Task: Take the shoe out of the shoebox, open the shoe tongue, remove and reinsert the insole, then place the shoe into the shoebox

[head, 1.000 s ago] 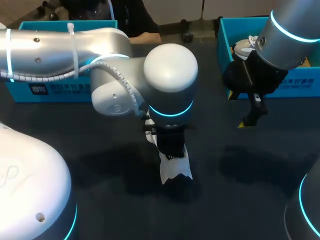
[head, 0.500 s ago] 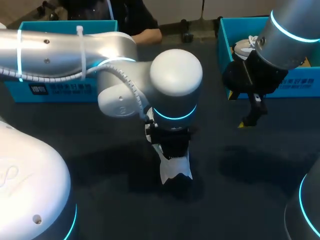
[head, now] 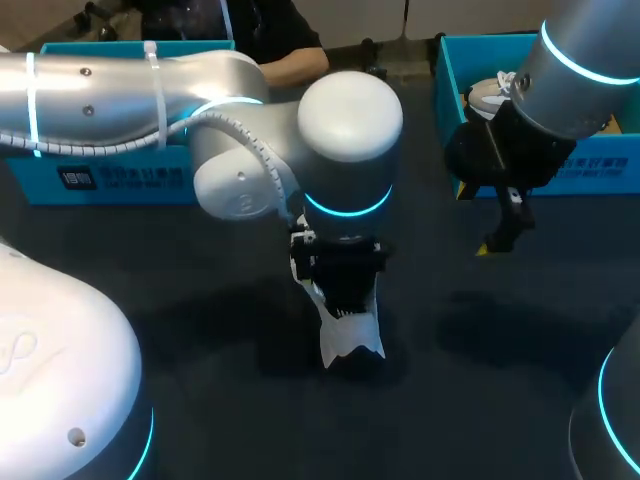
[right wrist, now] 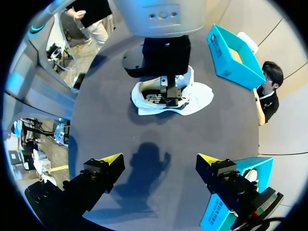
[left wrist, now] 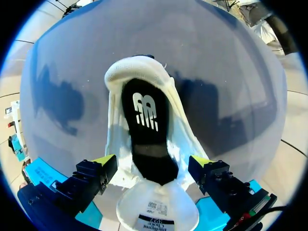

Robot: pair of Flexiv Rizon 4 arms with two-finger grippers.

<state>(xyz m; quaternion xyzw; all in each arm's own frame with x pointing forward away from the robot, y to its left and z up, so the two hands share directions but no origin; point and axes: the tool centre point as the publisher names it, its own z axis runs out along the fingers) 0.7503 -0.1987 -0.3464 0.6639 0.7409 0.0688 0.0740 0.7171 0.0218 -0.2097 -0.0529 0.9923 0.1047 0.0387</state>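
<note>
While the white shoe (head: 352, 338) lies on the table (head: 200, 320) outside the blue box (head: 590, 172), the left gripper (left wrist: 151, 161) hangs wide open over its black insole (left wrist: 146, 127); the right gripper (right wrist: 160, 160) gapes above the table

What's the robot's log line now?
shoe: on table; insole: inside; left claw: open over shoe; right claw: open, empty

Robotics lab; dark test table (head: 200, 290)
</note>
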